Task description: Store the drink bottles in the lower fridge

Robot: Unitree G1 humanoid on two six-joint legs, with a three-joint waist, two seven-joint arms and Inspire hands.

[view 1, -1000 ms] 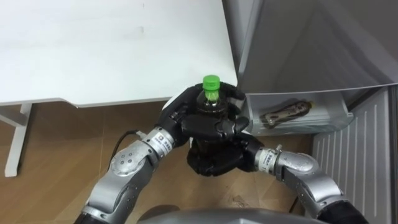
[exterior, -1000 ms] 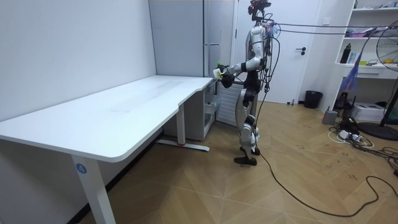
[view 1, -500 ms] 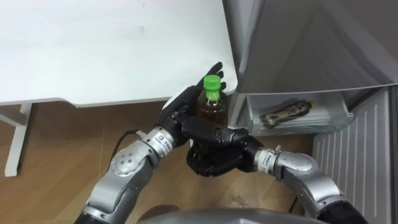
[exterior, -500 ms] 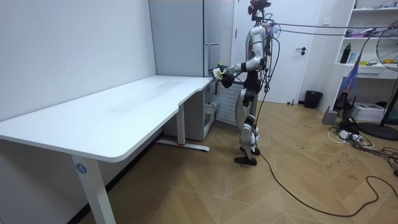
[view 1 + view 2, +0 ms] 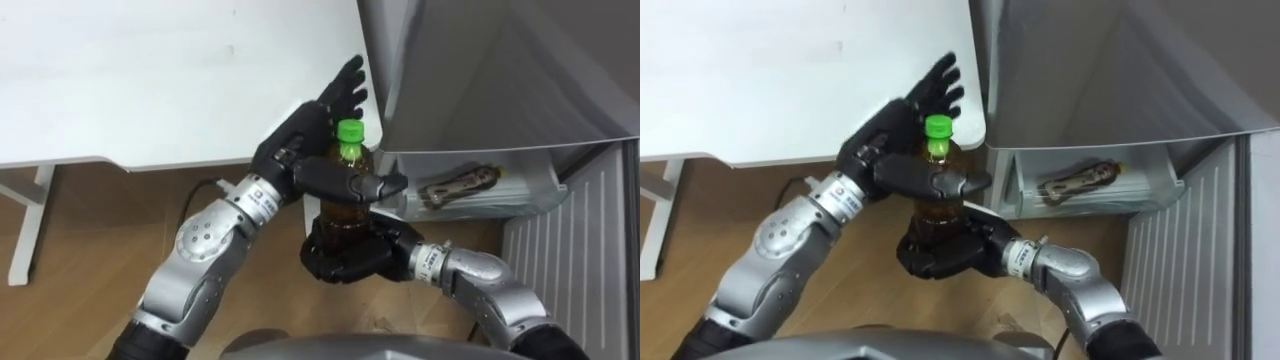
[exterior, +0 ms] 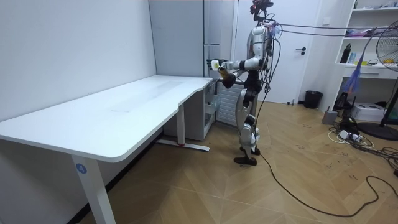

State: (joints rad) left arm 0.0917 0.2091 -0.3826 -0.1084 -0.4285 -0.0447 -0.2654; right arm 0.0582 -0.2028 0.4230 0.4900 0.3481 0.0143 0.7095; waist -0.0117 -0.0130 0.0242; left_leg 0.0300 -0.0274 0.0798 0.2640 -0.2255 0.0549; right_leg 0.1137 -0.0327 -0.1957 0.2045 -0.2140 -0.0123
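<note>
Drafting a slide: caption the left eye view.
Right hand cups a green-capped brown drink bottle; left hand open beside it, at the grey fridge.

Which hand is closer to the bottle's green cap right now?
Left. The left hand is open, its straight fingers rising right beside the green cap; the right hand is lower down, wrapped round the base of the bottle.

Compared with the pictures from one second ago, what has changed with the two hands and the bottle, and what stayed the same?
The left hand opened on the bottle: its fingers, curled round it before, are now straight and raised past its top, while its thumb still lies across the front. Unchanged: the right hand grips the bottle's lower part, in front of the fridge.
</note>
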